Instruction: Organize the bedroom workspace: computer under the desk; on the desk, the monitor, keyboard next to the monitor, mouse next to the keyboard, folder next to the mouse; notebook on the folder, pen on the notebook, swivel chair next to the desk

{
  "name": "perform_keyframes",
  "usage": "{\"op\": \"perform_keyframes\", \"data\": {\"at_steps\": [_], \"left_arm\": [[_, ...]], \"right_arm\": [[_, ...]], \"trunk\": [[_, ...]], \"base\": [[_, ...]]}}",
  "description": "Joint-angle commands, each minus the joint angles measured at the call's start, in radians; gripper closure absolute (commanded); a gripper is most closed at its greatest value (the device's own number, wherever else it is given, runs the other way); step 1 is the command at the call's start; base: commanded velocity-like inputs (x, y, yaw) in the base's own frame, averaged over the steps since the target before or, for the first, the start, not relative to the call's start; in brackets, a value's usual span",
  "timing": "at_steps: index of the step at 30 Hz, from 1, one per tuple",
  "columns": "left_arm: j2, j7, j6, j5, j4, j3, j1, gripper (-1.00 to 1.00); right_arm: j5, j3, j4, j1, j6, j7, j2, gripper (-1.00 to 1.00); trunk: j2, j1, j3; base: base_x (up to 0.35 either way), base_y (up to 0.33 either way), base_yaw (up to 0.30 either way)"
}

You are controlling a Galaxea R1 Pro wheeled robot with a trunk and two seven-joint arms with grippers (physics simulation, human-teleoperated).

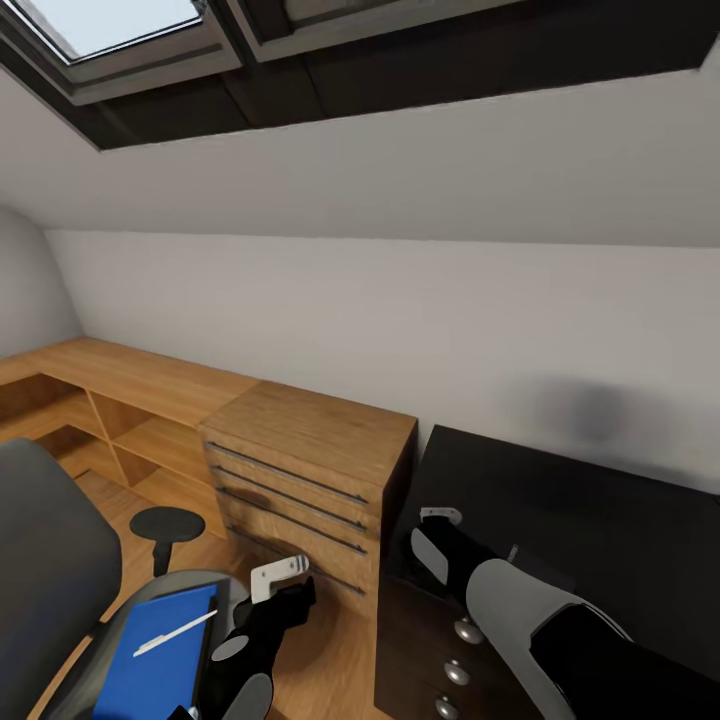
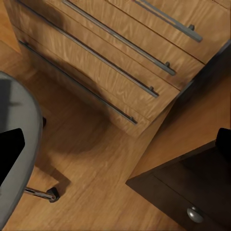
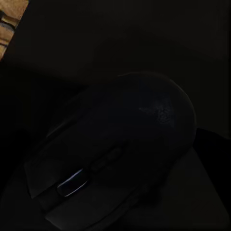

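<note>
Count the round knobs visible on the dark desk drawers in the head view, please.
3: top knob, middle knob, bottom knob, in a column on the dark desk front. More may be hidden.

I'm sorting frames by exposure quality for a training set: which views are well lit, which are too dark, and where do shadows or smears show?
Head view: evenly lit, with a soft grey smudge on the wall above the dark desk. Left wrist view: bright, with sharp wood grain and a shadow beneath the wooden drawer unit. Right wrist view: almost black; the mouse is barely readable, apart from a faint glint on its scroll wheel.
</note>
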Motion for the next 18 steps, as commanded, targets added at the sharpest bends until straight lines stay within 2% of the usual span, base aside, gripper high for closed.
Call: {"op": "perform_keyframes", "data": {"at_steps": [1, 4, 8, 11, 15, 18], "left_arm": [[0.001, 0.008, 0.003, 0.006, -0.001, -0.002, -0.001, -1.00], [0.001, 0.008, 0.002, 0.006, -0.001, -0.002, -0.001, -1.00], [0.002, 0.008, 0.002, 0.004, -0.001, -0.002, -0.001, -1.00], [0.002, 0.008, 0.002, 0.004, -0.001, -0.002, -0.001, -1.00], [0.002, 0.008, 0.002, 0.004, -0.001, -0.002, -0.001, -1.00], [0.002, 0.008, 0.002, 0.004, -0.001, -0.002, -0.001, -1.00]], "right_arm": [[-0.009, 0.008, -0.018, -0.001, 0.006, -0.008, -0.001, 1.00], [-0.010, 0.004, -0.061, -0.001, 0.012, -0.012, -0.003, 1.00], [-0.046, -0.074, -0.133, -0.001, 0.047, -0.032, -0.017, 1.00], [-0.069, -0.137, -0.222, -0.001, 0.117, -0.131, -0.034, 1.00], [-0.078, -0.155, -0.322, 0.003, 0.155, -0.265, -0.041, 1.00], [-0.079, -0.159, -0.399, 0.020, 0.165, -0.315, -0.042, 1.00]], "trunk": [[0.006, -0.004, 0.002], [0.027, -0.015, 0.011], [0.055, -0.031, 0.024], [0.076, -0.042, 0.033], [0.104, -0.058, 0.046], [0.125, -0.069, 0.055]], "base": [[0.000, 0.000, 0.000], [0.000, 0.000, 0.000], [0.000, 0.000, 0.000], [0.000, 0.000, 0.000], [0.000, 0.000, 0.000], [0.000, 0.000, 0.000]]}}
